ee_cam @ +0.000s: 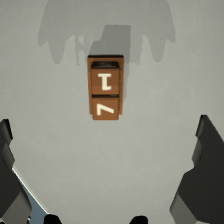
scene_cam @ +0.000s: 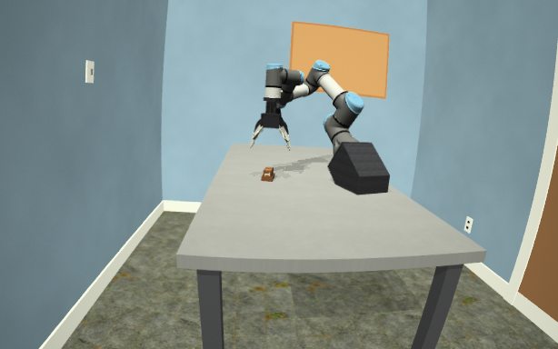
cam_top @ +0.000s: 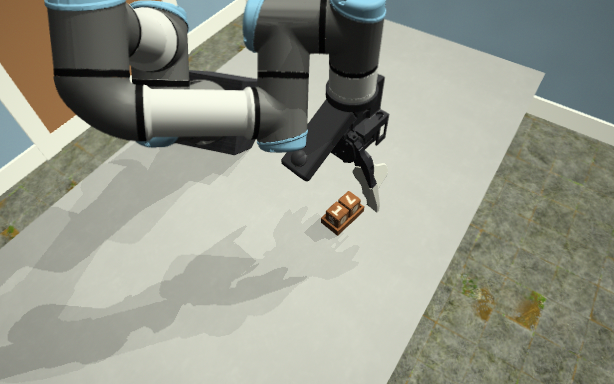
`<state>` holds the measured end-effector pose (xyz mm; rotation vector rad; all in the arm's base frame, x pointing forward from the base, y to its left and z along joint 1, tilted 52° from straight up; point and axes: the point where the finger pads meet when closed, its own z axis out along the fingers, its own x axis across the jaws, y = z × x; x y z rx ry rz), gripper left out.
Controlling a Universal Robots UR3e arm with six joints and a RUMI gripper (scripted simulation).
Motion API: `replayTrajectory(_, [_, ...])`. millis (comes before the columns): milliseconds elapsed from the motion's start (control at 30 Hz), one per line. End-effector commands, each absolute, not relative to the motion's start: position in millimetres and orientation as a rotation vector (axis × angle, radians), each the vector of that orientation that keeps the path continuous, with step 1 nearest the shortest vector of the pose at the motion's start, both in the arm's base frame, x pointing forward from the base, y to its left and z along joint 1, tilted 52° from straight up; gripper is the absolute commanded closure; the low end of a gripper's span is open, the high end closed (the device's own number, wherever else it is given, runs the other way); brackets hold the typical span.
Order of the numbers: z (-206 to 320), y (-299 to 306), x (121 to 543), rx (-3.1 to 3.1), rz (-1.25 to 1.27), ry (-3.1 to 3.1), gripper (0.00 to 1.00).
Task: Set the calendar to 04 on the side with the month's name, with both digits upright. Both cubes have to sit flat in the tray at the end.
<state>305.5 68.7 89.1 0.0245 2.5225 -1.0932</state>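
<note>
A small brown tray [cam_top: 345, 228] [scene_cam: 267, 180] [ee_cam: 90, 82] stands on the table with two brown cubes side by side in it. One cube [cam_top: 336, 212] [ee_cam: 105, 81] has a white 1 on top. The other cube [cam_top: 350, 200] [ee_cam: 105, 108] has a white 7 on top, turned about a quarter turn relative to the 1. In the exterior view, a pale mark shows on a cube side, too small to read. My gripper [scene_cam: 270, 147] [ee_cam: 102, 119] is open and empty, high above the table, on the 7 cube's side of the tray. The top view partly hides its fingers.
The grey table [cam_top: 280, 345] [scene_cam: 318, 223] carries the arm's black base [scene_cam: 363, 173], to the right of the tray in the exterior view. Arm shadows fall across the table beside the tray. The table's long edge lies to the right of the tray in the top view.
</note>
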Motion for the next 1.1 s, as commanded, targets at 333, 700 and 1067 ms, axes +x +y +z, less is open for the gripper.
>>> replayTrajectory(333, [89.7, 68.7, 305.9, 0.042, -1.089, 2.517, 0.71])
replayTrajectory(700, [89.7, 68.7, 305.9, 0.041, -1.089, 2.517, 0.71])
replayTrajectory(1067, [89.7, 68.7, 305.9, 0.041, -1.089, 2.517, 0.71])
